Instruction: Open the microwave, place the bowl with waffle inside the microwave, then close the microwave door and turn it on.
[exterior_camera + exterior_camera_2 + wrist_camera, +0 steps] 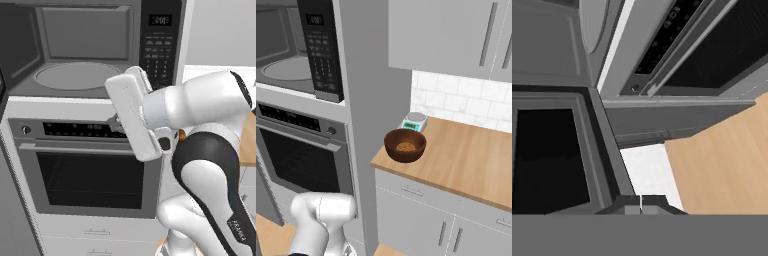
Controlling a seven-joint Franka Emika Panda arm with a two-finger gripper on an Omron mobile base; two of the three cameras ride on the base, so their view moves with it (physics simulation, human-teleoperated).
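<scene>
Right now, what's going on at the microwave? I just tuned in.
The microwave stands open with its turntable bare. The microwave door is swung out and shows close up in the hand view. The gripper is shut and holds nothing, sitting low by the door. The bowl with waffle sits on the wooden counter beside a small scale, not yet picked up.

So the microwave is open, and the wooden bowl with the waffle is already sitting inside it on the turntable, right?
Not quite. The microwave is open, but its turntable is bare. The right base view shows the bowl with the waffle on the wooden counter, beside a small kitchen scale.
</scene>
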